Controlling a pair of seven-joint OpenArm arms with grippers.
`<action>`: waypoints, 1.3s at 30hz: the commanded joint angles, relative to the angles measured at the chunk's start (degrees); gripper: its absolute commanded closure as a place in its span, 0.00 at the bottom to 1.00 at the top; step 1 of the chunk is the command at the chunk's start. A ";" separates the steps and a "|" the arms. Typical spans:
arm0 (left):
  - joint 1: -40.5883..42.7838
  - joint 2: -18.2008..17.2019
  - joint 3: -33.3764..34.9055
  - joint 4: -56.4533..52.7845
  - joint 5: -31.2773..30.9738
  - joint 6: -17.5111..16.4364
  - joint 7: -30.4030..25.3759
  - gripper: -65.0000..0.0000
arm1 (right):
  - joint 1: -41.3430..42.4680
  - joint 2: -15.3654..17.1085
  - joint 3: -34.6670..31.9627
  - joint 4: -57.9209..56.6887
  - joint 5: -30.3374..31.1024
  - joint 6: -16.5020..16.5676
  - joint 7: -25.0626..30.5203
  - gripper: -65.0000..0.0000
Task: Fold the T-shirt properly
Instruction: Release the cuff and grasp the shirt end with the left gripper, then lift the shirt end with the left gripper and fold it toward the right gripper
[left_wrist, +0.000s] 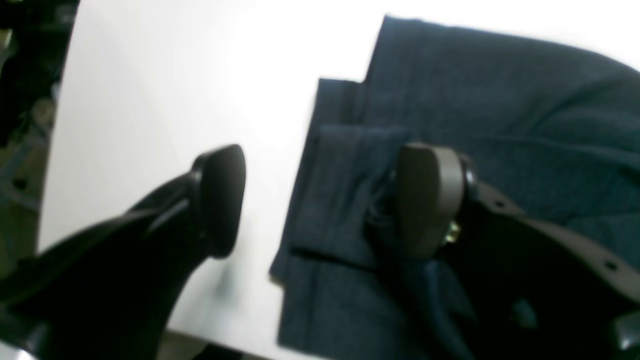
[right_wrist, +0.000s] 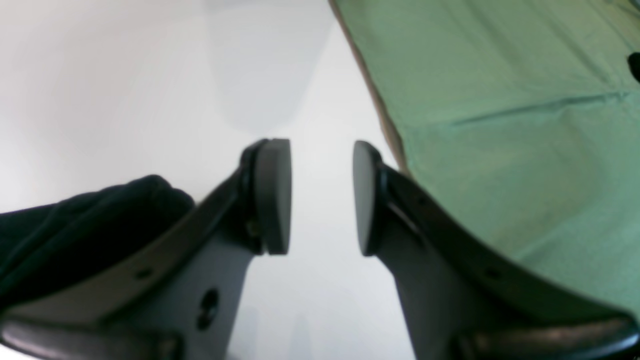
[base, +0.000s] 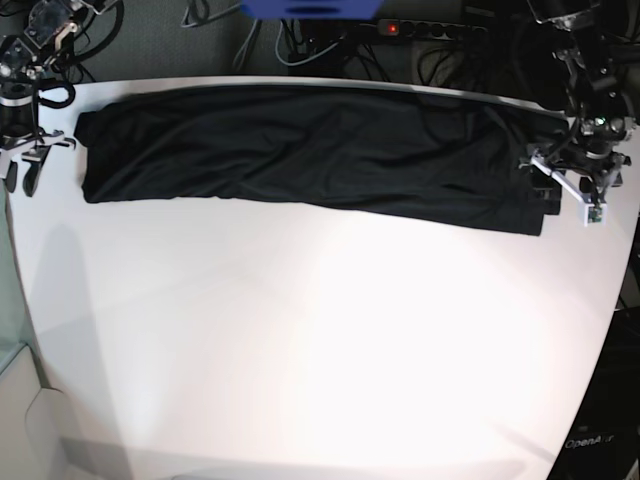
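Observation:
The T-shirt is dark and lies folded into a long band across the far part of the white table. At its right end in the base view my left gripper stands wide open. In the left wrist view that gripper straddles the edge of the T-shirt: one finger is over the layered cloth, the other is over bare table. At the band's left end my right gripper hangs over the table edge. Seen from the right wrist, it is open with nothing between its pads, and the T-shirt shows at the lower left.
Cables and a power strip run behind the table's far edge, beside a blue object. A green surface lies beyond the table edge near the right gripper. The table's curved right edge is close to the left arm.

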 joint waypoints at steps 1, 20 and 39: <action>-0.71 -1.02 -0.26 0.09 0.00 0.21 -0.83 0.30 | 0.27 0.86 0.14 0.90 0.93 -0.23 1.65 0.66; -3.97 -1.20 4.57 -15.29 0.00 0.12 -2.24 0.33 | 0.27 1.03 0.14 0.90 0.93 -0.23 1.65 0.66; -2.21 0.12 6.68 -15.29 6.68 0.12 -8.04 1.00 | 0.27 0.86 0.14 0.90 0.93 -0.23 1.65 0.66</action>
